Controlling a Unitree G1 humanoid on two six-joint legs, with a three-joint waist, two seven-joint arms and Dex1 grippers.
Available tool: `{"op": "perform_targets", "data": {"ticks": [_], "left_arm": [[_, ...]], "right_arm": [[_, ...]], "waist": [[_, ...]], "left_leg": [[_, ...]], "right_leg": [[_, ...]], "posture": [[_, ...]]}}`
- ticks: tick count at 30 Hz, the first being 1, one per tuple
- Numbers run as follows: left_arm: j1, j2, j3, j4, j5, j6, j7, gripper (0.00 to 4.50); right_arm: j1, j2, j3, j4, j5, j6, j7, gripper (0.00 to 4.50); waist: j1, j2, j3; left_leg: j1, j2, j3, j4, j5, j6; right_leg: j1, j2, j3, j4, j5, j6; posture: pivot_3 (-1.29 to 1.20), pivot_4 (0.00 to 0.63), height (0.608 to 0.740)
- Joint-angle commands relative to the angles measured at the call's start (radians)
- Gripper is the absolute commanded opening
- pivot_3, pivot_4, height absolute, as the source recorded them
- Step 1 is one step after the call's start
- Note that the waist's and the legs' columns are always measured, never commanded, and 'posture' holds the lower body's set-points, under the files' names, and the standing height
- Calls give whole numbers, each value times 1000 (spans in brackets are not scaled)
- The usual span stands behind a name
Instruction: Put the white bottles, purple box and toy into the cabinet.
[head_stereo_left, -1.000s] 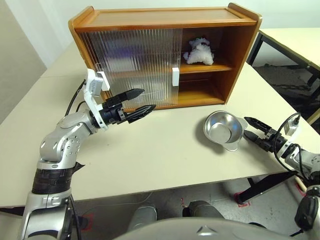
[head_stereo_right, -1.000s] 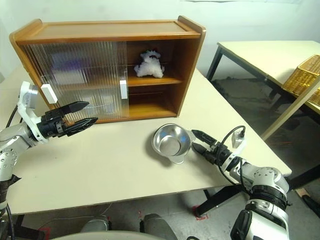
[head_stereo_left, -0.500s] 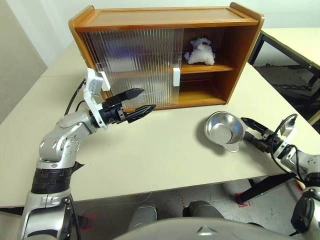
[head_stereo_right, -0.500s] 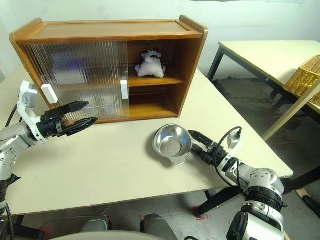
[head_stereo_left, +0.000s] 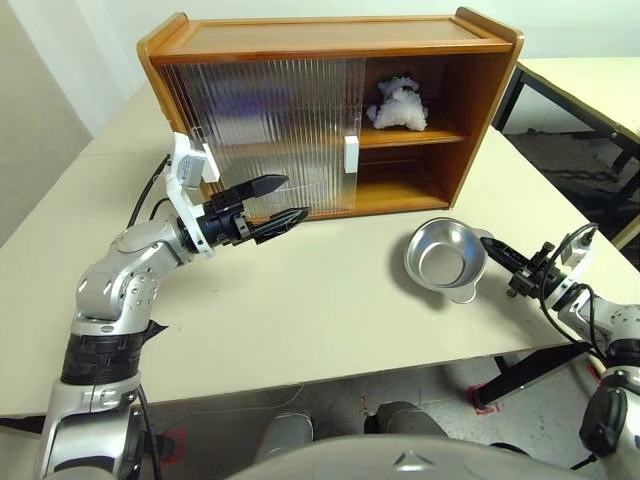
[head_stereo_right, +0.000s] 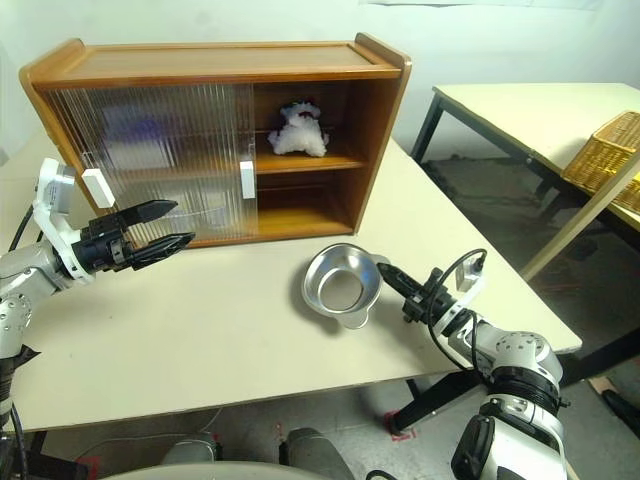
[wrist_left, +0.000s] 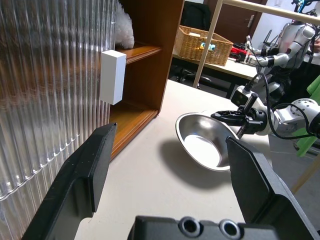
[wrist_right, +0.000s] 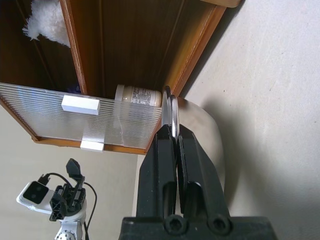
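Note:
The brown cabinet (head_stereo_left: 320, 35) stands at the back of the table, its ribbed doors covering the left part and the right part bare. A purple blur, the purple box (head_stereo_left: 250, 100), shows through the panel on the upper shelf. One of the white bottles (wrist_right: 138, 95) sits inside by the door's edge. The toy is in view. My left gripper (head_stereo_left: 293, 197) hangs open and empty in front of the door. My right gripper (head_stereo_left: 487, 243) is shut on the rim of a shiny metal bowl (head_stereo_left: 440, 255), which tilts slightly on the table.
A white fluffy object (head_stereo_left: 398, 105) lies on the upper shelf's bare right side. White handles (head_stereo_left: 351, 153) stick out from the doors. A second table (head_stereo_left: 590, 80) with a wicker basket (head_stereo_right: 600, 150) stands to the right. The table's edge runs close under my right arm.
My right gripper has closed on the bowl's rim, and the bowl has tipped and shifted slightly left. The left arm has stayed still.

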Motion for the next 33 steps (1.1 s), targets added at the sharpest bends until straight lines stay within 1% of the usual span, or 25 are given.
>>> {"op": "perform_targets", "data": {"ticks": [1,8,13,16,22,26,30,33], "left_arm": [[-12,9,1,-3,3,3,-4,4500],[-19,4,-6,6,7,0,-5,4500],[-22,1,-8,6,8,1,-5,4500],[-21,2,-8,3,9,1,-4,4500],[-19,7,-3,-3,7,3,-3,4500],[-16,11,1,-7,6,4,-3,4500],[-14,14,4,-11,5,5,-1,4500],[-12,18,8,-13,3,7,1,4500]], "right_arm": [[-8,10,-1,-12,3,7,-26,26],[-70,93,-70,-102,121,115,-117,26],[-139,168,-118,-108,170,94,-209,26],[-165,192,-127,-102,178,69,-242,26],[-251,226,-146,-6,167,-62,-288,26],[-300,267,-149,47,157,-183,-320,26],[-333,299,-139,89,148,-267,-332,26],[-364,330,-134,142,124,-374,-340,26]], "waist": [[0,0,0],[-7,0,0],[-6,1,0],[-4,1,0],[-2,1,0],[-3,1,0],[-3,1,0],[-3,1,0]], "left_leg": [[0,0,0,0,0,0],[-1,1,0,-2,0,0],[-1,1,0,-2,0,0],[-1,1,0,-2,0,0],[-3,2,-2,-4,-1,0],[-3,2,-2,-5,-1,0],[-3,3,-2,-7,-1,0],[-3,3,-2,-8,-1,0]], "right_leg": [[0,0,0,0,0,0],[-2,2,0,0,-1,-1],[-3,4,0,0,-1,-1],[-3,2,0,0,-1,-1],[-6,1,-1,0,0,-2],[-7,2,-1,0,0,-3],[-8,2,-1,1,2,0],[-8,2,-1,0,3,2]], "posture": [[-39,0,740],[-44,0,740],[-43,0,740],[-40,0,740],[-34,0,740],[-30,0,740],[-24,0,740],[-24,0,740]]}}
